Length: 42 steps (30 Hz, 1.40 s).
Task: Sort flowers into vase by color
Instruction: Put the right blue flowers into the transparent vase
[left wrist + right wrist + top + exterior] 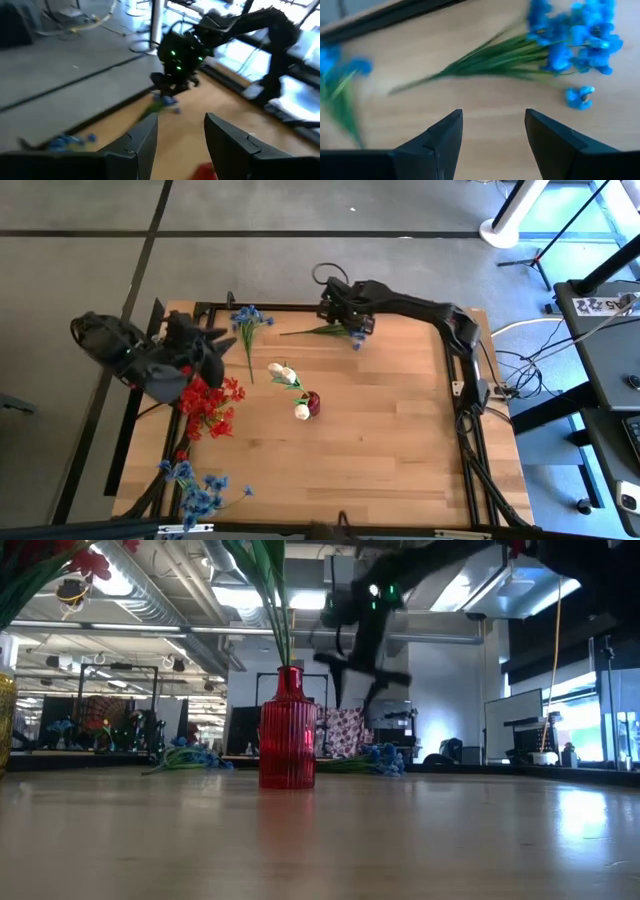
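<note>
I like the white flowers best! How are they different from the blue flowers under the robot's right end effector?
The white flowers stand upright in the red vase; the blue flowers lie flat on the table. The white have few big blooms; the blue have many small ones. Both have green stems.

Wooden table (380, 430) with black frame edge, grey floor around. Right of it: dark desk (610, 350) and cables (520, 365). White stand base (510, 225) far right.
</note>
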Motion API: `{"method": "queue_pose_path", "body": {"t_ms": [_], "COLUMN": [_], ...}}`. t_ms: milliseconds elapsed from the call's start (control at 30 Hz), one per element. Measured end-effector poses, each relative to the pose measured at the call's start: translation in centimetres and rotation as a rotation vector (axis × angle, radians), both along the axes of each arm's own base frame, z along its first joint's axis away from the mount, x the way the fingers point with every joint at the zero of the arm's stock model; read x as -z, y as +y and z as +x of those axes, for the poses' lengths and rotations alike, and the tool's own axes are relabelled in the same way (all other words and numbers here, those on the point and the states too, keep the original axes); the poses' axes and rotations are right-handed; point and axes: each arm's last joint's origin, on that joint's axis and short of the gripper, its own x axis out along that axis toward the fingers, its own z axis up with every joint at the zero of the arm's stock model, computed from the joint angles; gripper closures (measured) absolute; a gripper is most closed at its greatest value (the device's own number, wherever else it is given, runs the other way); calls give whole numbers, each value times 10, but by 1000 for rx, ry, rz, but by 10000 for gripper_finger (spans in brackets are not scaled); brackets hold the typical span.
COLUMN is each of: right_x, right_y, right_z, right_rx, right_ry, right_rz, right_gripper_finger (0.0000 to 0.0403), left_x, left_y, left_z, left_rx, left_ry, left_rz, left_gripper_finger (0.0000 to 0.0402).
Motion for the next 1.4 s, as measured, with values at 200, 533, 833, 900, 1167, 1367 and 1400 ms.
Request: {"method": "queue_pose_path", "body": {"t_ms": [200, 533, 833, 900, 1167, 1367, 1400], "right_x": [39, 82, 92, 91, 59, -43, -66], "right_y": [-34, -68, -82, -83, -79, -42, -28], "right_z": [-12, -26, -36, -36, -23, -7, -5], "right_rx": [200, 332, 365, 361, 230, -67, -116], "right_ry": [5, 9, 43, 51, -10, -36, -45], "right_rz": [68, 243, 198, 172, -65, -451, -535], "right_gripper_finger": [189, 189, 222, 261, 382, 397, 396], "left_x": [0, 1, 0, 0, -2, -8, -9], "left_y": [15, 38, 50, 50, 44, 40, 39], "left_z": [5, 10, 15, 16, 7, -12, -13], "left_rx": [-8, -88, -124, -109, 8, 121, 145], "left_ry": [144, 227, 206, 203, 223, 199, 190], "left_rz": [113, 108, 25, 7, -28, -33, -29], "left_gripper_finger": [246, 246, 246, 246, 246, 246, 246]}}
